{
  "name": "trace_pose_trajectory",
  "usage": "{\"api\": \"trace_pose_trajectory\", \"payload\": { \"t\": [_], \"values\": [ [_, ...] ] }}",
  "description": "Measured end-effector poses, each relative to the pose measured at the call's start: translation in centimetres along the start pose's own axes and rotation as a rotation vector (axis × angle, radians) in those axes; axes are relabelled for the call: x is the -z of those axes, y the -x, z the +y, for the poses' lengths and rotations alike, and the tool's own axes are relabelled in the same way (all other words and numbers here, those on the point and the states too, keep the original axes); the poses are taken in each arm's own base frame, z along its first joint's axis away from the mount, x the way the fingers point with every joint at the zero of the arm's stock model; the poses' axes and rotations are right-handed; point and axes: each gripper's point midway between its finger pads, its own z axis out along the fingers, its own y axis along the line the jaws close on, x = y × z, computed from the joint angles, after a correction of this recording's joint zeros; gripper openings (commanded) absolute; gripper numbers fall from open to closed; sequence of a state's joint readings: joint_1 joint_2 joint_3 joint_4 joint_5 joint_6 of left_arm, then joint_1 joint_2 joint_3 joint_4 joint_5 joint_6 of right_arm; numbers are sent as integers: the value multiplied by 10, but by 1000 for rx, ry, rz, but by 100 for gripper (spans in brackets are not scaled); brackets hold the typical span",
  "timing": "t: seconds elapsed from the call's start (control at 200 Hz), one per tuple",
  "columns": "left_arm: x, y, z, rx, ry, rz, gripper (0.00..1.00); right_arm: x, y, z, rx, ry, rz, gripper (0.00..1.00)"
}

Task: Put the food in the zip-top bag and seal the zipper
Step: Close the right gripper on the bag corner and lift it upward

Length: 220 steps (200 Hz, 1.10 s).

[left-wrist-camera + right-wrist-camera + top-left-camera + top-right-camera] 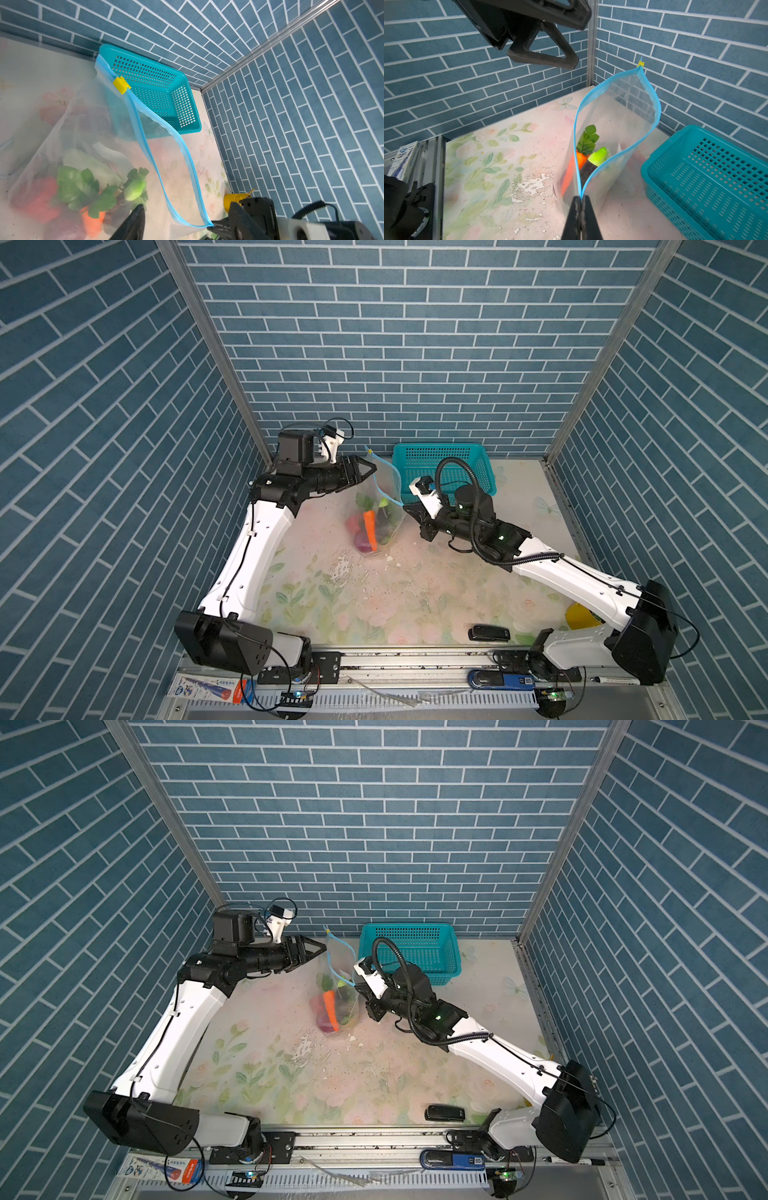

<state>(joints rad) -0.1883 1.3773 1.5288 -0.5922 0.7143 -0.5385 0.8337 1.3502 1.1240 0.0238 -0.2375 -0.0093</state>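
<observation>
Zip-top bag (390,483) is standing upright around the middle of the floral worktop (415,593), a bit toward the far side, with its mouth up and gaping.

Going left to right: the left hand (367,475) hangs just left of the bag's far top corner. Its jaws are spread apart with nothing between them, and from the right wrist view it looks clear of the plastic.

The zipper (576,133) isn't sealed. Its two light blue strips bow away from each other, and the yellow slider (120,84) sits right at the far end.

Down in the bottom of the bag you can see:
- the orange carrot (370,531), more or less on end
- leafy greens (365,502) above it
- a red piece (353,523) on the left
- the purple onion (362,545) lowest
- the dark eggplant (384,522) on the right, lime-green cap up

The right hand (580,204) is pinched tight on the near end of the zipper and holds that corner up.

A teal perforated basket (446,466) sits just right of the bag, against the far wall.
</observation>
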Motion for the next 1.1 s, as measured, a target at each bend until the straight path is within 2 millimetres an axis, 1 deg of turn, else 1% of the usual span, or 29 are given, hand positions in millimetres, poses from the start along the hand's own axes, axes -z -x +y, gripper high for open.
{"api": "trace_pose_trajectory", "payload": {
  "t": [0.23, 0.48, 0.655, 0.785, 0.86, 1.02, 1.1],
  "values": [
    [4, 1, 2, -45, -40, -52, 73, 14, 8, -12, -22, 95, 30, 0],
    [1, 3, 16, -76, -69, -101, 73, 16, 19, -18, -24, 181, 60, 0],
    [-4, 0, 25, -97, -77, -103, 73, 23, 14, -26, 9, 193, 99, 0],
    [-5, -1, 28, -132, -90, -109, 69, 30, 6, -31, 29, 195, 142, 0],
    [-8, 0, 38, -136, -103, -132, 68, 35, 7, -33, 36, 206, 157, 0],
    [-15, -4, 73, -99, -103, -191, 66, 45, 12, -45, 45, 212, 159, 0],
    [-17, 5, 78, -125, -111, -224, 65, 50, 11, -51, 45, 218, 156, 0]
  ]
}}
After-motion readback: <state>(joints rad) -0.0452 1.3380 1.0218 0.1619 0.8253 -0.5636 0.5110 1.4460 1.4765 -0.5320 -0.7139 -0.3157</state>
